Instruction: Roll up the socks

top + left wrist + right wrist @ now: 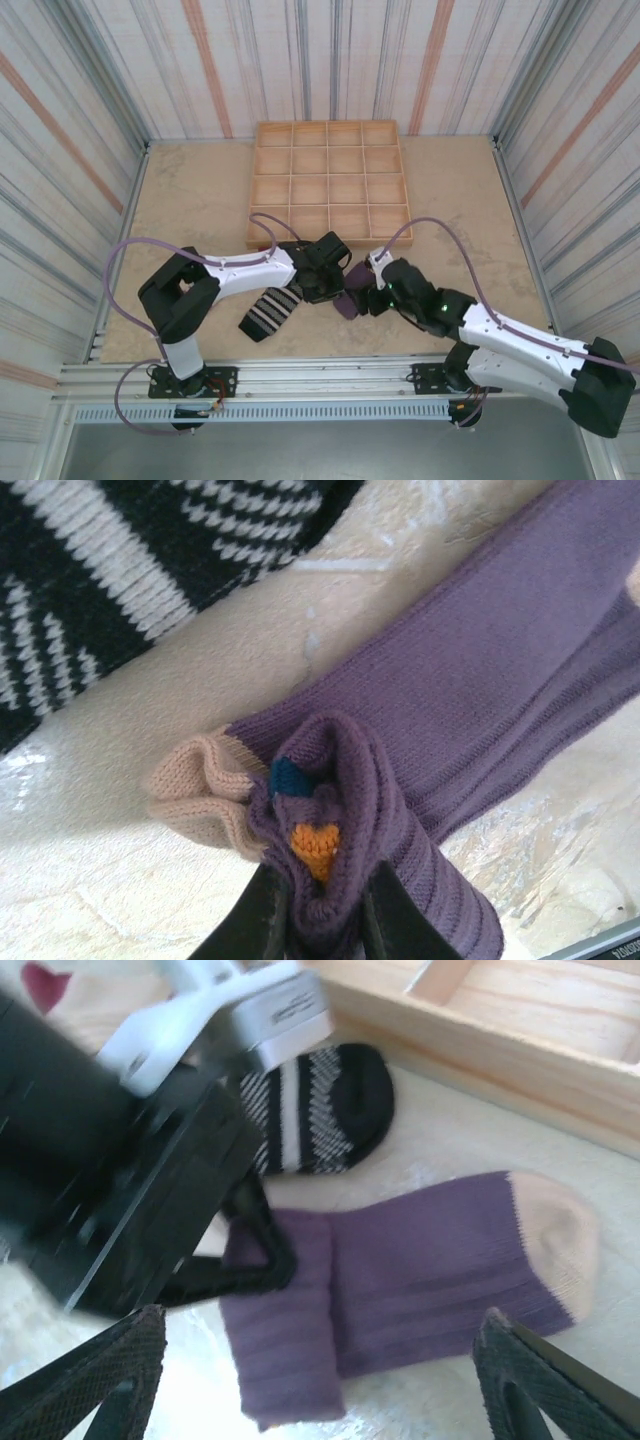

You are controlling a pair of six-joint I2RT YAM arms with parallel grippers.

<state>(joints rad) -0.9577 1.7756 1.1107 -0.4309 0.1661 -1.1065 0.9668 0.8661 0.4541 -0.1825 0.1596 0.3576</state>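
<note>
Left wrist view has the left tool (320, 915) closed on a bunched fold of the purple sock (480, 680). Its two dark fingers pinch the doubled cloth while the rest of the sock lies flat on the surface (120, 880). From the right wrist, the right tool (320, 1360) hangs over the same sock with its fingers spread wide and nothing between them. There the sock shows one end turned over on itself once, and the long stretch to its tan toe is unrolled (so the roll is barely started, by my reckoning). The striped sock (320, 1110) lies flat just beyond it, near the wooden tray (500, 1020), and looks untouched. A scrap of beige and maroon cloth at the top left corner may be the third sock, though too little shows to tell. In the top view both arms meet over the purple sock just in front of the tray, whose compartments hold no sock. I judge that one sock is in its first turn and all three are left to finish.
</note>
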